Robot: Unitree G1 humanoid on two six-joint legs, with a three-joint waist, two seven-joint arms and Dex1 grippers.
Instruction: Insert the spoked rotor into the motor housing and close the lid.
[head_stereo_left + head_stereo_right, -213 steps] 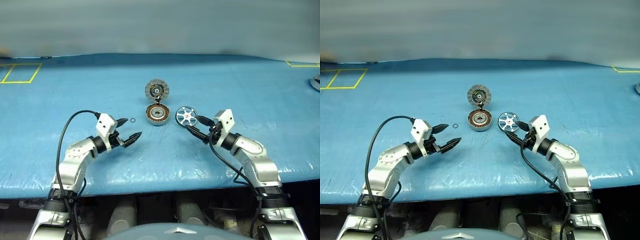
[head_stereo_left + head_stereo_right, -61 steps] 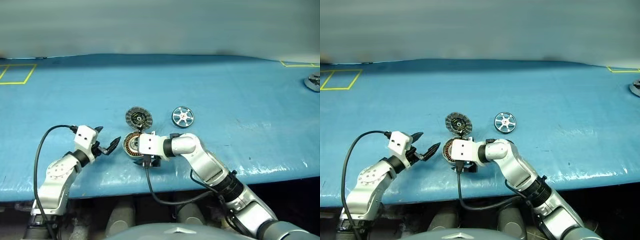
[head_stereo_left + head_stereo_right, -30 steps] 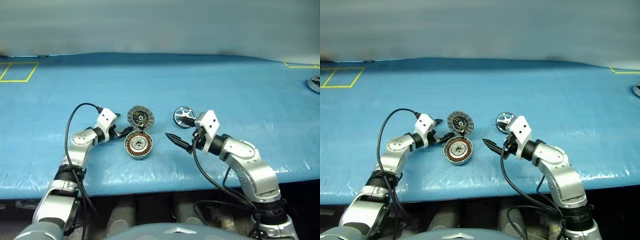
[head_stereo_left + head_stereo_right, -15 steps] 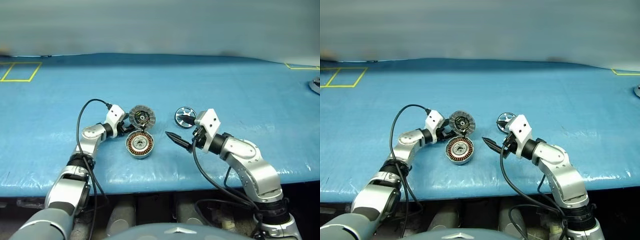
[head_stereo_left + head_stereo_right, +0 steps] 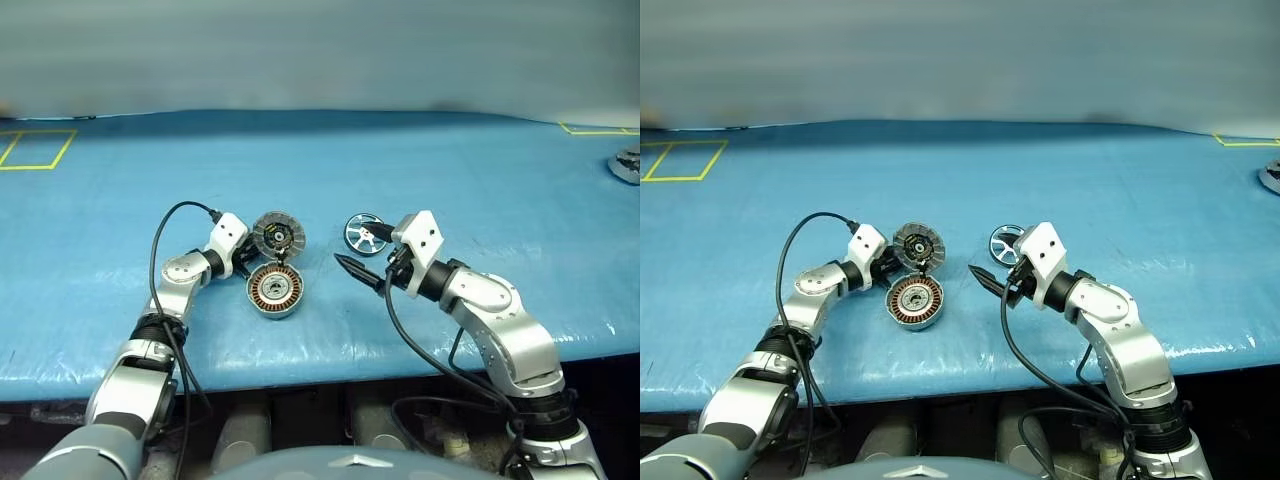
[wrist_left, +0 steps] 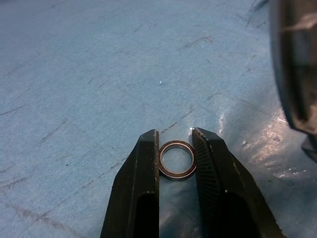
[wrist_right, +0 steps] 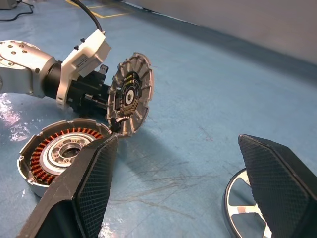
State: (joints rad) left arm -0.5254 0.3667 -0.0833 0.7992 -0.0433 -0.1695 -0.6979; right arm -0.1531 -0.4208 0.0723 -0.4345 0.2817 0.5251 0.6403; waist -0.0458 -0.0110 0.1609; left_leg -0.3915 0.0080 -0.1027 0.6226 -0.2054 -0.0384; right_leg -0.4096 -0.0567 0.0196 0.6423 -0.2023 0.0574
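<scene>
The motor housing (image 5: 274,291) lies open on the blue table, its copper windings facing up. Its ribbed lid (image 5: 277,235) stands upright at the housing's far edge. To the right of the lid, the spoked rotor (image 5: 362,233) rests on the table. My left gripper (image 6: 175,135) sits just left of the lid, low over the table, with a small metal ring (image 6: 177,159) pinched between its fingers. My right gripper (image 5: 362,250) hovers open between housing and rotor, holding nothing; its right finger (image 7: 277,178) partly covers the rotor (image 7: 245,208).
The table (image 5: 470,170) is covered in a wrinkled blue sheet. A yellow tape rectangle (image 5: 30,148) marks the far left corner. A grey round part (image 5: 628,165) lies at the far right edge. Black cables loop from both wrists.
The left gripper's fingers have closed in from wide open onto the small ring beside the lid. The right gripper stays open in much the same place.
</scene>
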